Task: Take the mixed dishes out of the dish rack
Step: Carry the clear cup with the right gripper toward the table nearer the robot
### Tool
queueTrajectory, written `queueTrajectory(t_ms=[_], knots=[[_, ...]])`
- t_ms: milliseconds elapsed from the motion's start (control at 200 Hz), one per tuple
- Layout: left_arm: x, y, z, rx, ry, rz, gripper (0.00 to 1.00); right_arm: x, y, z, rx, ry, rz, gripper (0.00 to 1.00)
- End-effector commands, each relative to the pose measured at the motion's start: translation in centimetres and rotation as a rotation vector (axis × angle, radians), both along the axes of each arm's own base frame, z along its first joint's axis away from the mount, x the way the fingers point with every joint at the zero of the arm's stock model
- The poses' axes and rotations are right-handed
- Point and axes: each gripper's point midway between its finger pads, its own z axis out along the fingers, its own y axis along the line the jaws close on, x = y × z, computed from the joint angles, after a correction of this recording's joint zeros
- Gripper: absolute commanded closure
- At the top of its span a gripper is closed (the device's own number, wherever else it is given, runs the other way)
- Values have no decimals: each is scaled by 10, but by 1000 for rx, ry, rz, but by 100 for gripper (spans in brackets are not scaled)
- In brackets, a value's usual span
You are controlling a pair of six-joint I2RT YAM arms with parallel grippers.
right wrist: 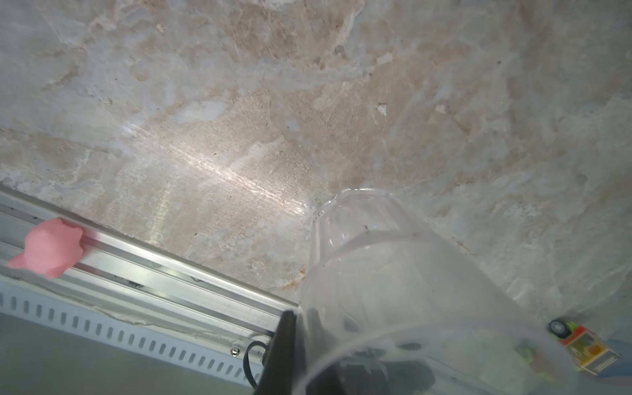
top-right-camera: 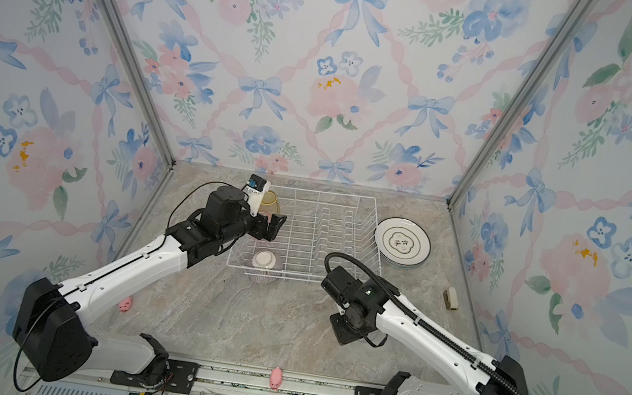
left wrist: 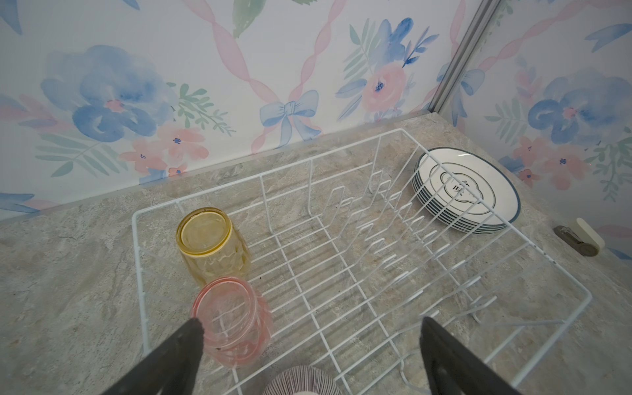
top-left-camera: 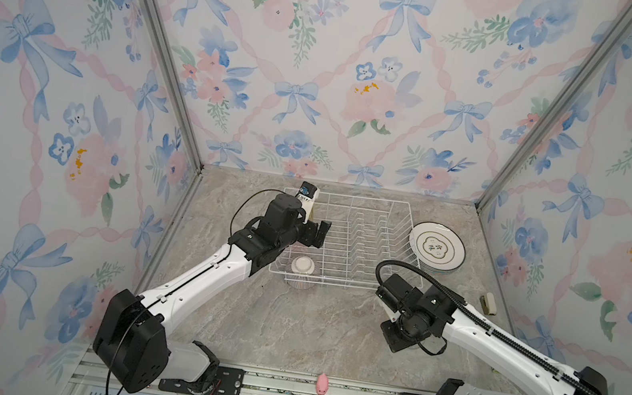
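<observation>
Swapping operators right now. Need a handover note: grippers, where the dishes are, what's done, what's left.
Left gripper: open, empty, over the rack, one finger by the pink tumbler.
Right gripper: shut on the clear tumbler, over the table in front of the rack.
Done: plates stacked on the table, right of the rack.
Left: set the clear tumbler down, then take out the yellow tumbler, the pink tumbler and the upturned bowl.
</observation>
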Motion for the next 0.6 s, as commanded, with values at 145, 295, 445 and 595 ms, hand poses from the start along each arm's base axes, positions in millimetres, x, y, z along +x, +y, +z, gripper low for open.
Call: queueTrajectory(t_ms=[145, 295, 445, 595], knots=[[-2, 5, -4, 49, 5, 6, 2, 21, 14, -19, 29, 14, -2, 100], [-4, 7, -5, 56, 9, 11, 2, 23, 16, -28, 16, 52, -3, 100], [-4, 9, -5, 61, 5, 15, 2, 27, 15, -30, 19, 57, -18, 100], [-3, 8, -5, 64, 7, 8, 2, 29, 14, -30, 24, 55, -30, 100]])
